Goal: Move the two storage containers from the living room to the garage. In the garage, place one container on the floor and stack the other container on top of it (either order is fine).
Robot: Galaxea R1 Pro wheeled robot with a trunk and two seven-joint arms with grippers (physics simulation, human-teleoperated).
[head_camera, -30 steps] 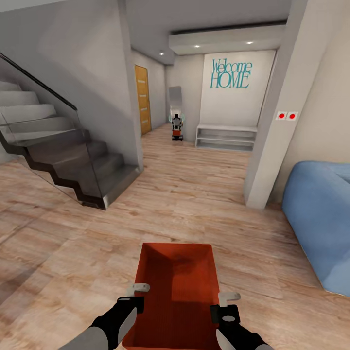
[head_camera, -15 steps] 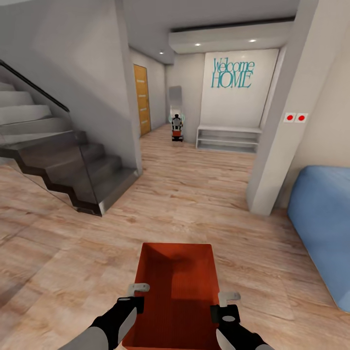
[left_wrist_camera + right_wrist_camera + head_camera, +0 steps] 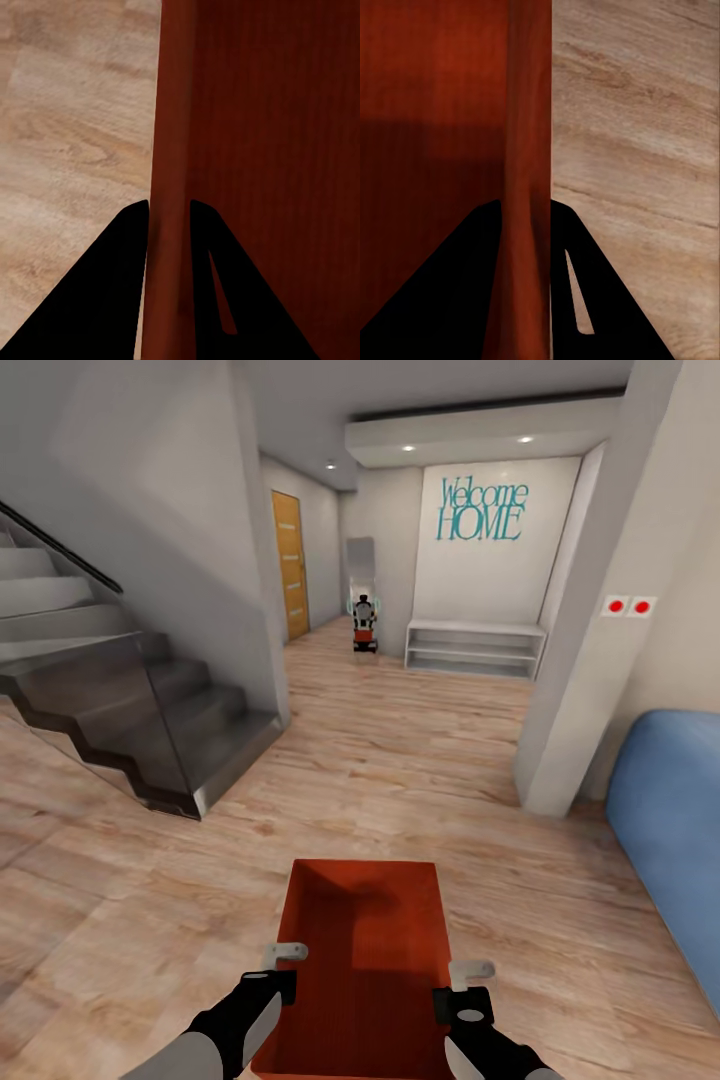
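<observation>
1. The bin (image 3: pixel 365 960) hangs between the two arms, low in the head view and well above the plank floor (image 3: pixel 430 760). Its long axis points straight ahead, toward the hallway.

2. The left tool (image 3: pixel 285 960) is clenched on the bin's left wall. In the left wrist view the two dark fingers (image 3: pixel 112 292) stand one on each side of the thin orange-red wall (image 3: pixel 171 225), pressed against it.

3. The right tool (image 3: pixel 470 978) grasps the right wall the same way. In the right wrist view its fingers (image 3: pixel 457 285) pinch the wall (image 3: pixel 526 225) from inside and outside.

4. Both grips sit about midway along the bin's side walls, so its far end reaches out in front of the robot. Neither arm is nearer; the hold is even on both sides.

5. The relation that matters now is bin to orange door (image 3: pixel 289 565). The door lies ahead and to the bin's left, down the hallway, past the staircase (image 3: pixel 130 700). It is well apart from the bin.

6. Judging from the task, that door probably leads to the garage, so the drive calls for going forward and then bearing left of the bin's present axis.

7. The white pillar (image 3: pixel 590 640) stands ahead to the bin's right, and the blue sofa (image 3: pixel 670 830) is beside it. The staircase corner is ahead to the left. The bin's axis passes between them with room on both sides.

8. A small orange shape (image 3: pixel 364 622) shows at the far end of the hallway, too small to identify.
</observation>
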